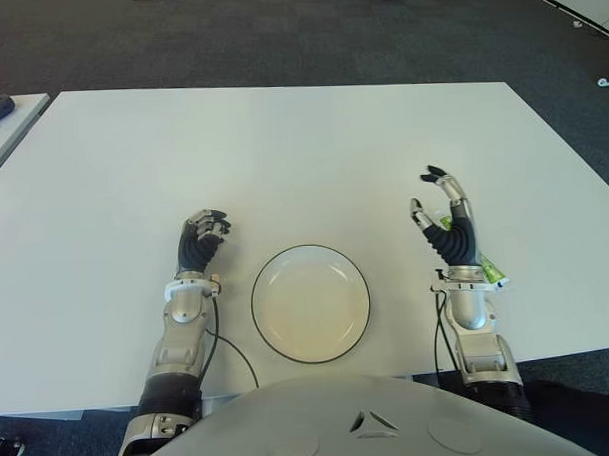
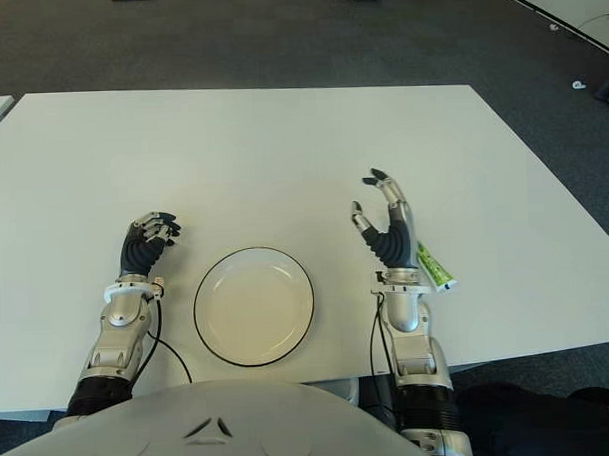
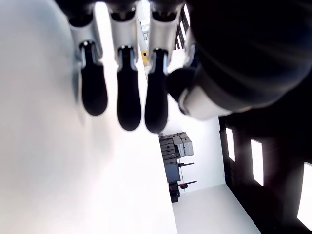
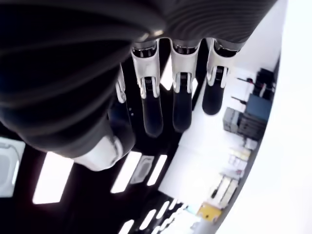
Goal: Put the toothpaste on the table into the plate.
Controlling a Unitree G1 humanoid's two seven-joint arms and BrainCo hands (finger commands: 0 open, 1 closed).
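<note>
The toothpaste (image 2: 434, 266), a green-and-white tube, lies flat on the white table (image 1: 282, 149) just right of the right hand (image 2: 384, 223), whose fingers are spread and empty. Left of the plate (image 1: 310, 303), the left hand (image 1: 202, 240) is curled, holding nothing. Dark carpet surrounds the table.

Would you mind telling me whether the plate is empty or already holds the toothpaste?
Empty. The plate shows only its bare white inside, and the toothpaste lies on the table beside the open right hand.
</note>
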